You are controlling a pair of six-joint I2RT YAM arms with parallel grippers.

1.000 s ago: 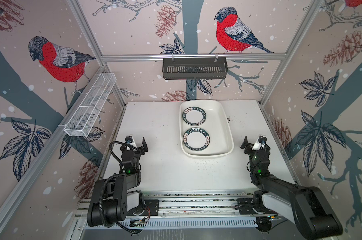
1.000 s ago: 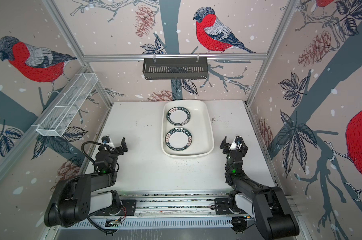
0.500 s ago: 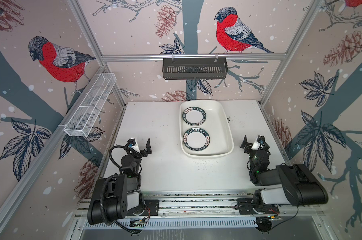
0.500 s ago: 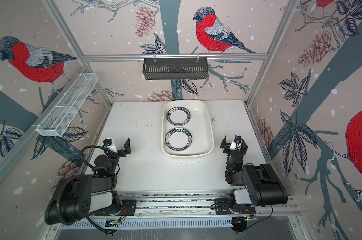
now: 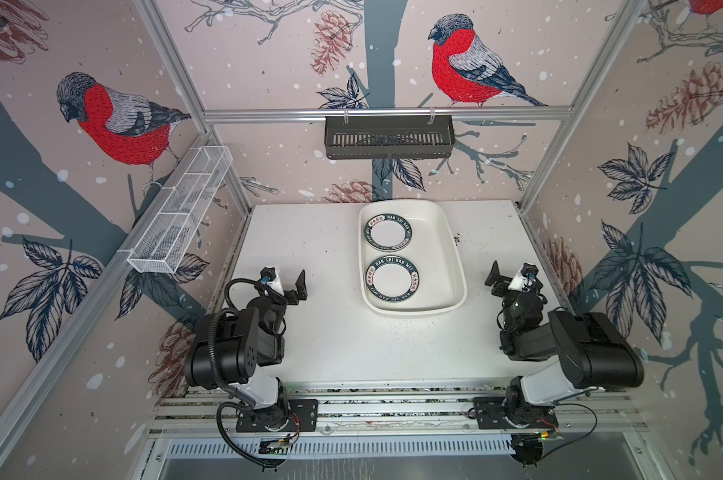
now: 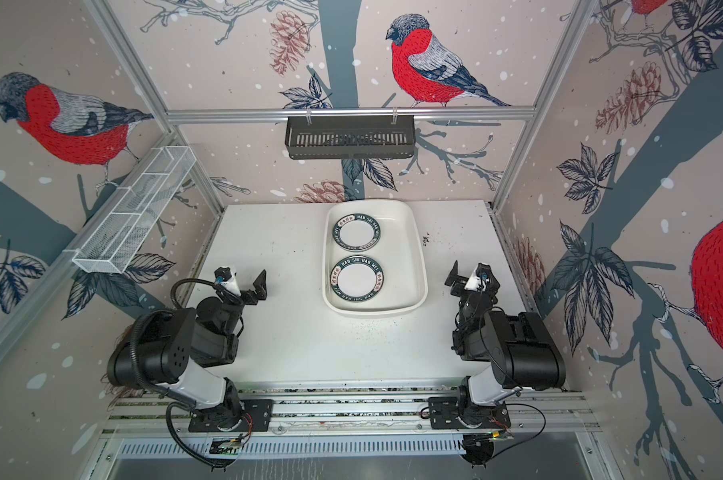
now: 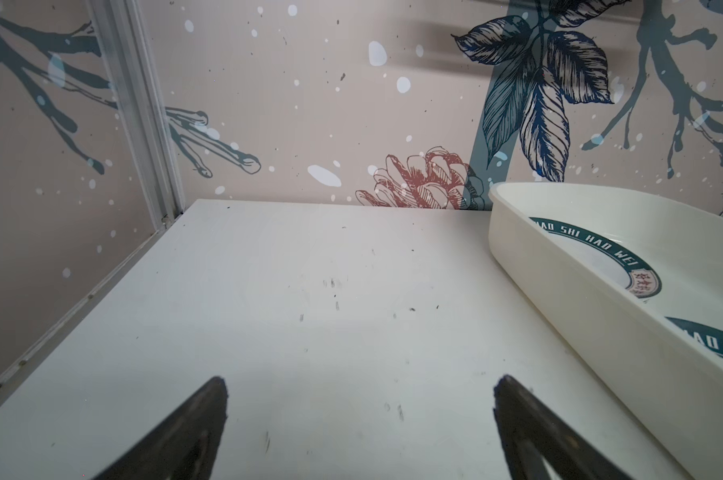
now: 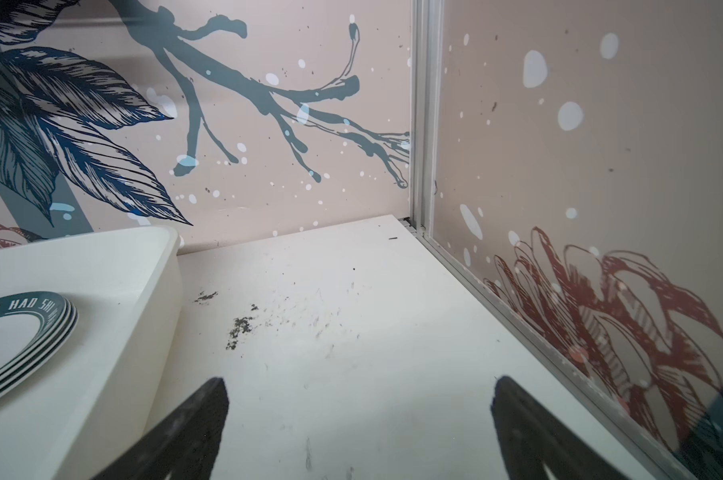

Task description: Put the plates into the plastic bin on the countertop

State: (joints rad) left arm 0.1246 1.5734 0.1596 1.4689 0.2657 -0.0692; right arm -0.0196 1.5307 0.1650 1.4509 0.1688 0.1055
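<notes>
The white plastic bin (image 5: pixel 449 257) (image 6: pixel 413 249) sits on the countertop (image 5: pixel 326 249) at the back middle. Inside it lie two piles of plates with dark green lettered rims, one farther back (image 5: pixel 388 232) (image 6: pixel 357 232) and one nearer the front (image 5: pixel 393 277) (image 6: pixel 356 278). My left gripper (image 5: pixel 285 277) (image 6: pixel 243 277) (image 7: pixel 359 386) is open over bare countertop, left of the bin (image 7: pixel 559 291). My right gripper (image 5: pixel 512 272) (image 6: pixel 470 274) (image 8: pixel 359 386) is open and empty to the right of the bin (image 8: pixel 135 299); a stack of plates (image 8: pixel 39 324) shows in the bin to its left.
A black slotted basket (image 5: pixel 388 137) hangs on the back rail. A white wire-mesh basket (image 5: pixel 181 216) is fixed to the left wall. Dark crumbs (image 5: pixel 457 237) (image 8: pixel 241 326) lie right of the bin. Aluminium framing edges the countertop on each side.
The right arm has folded up near its base, its gripper staying put. The left gripper has shifted slightly right and away. Both stay open; the plates have not moved.
</notes>
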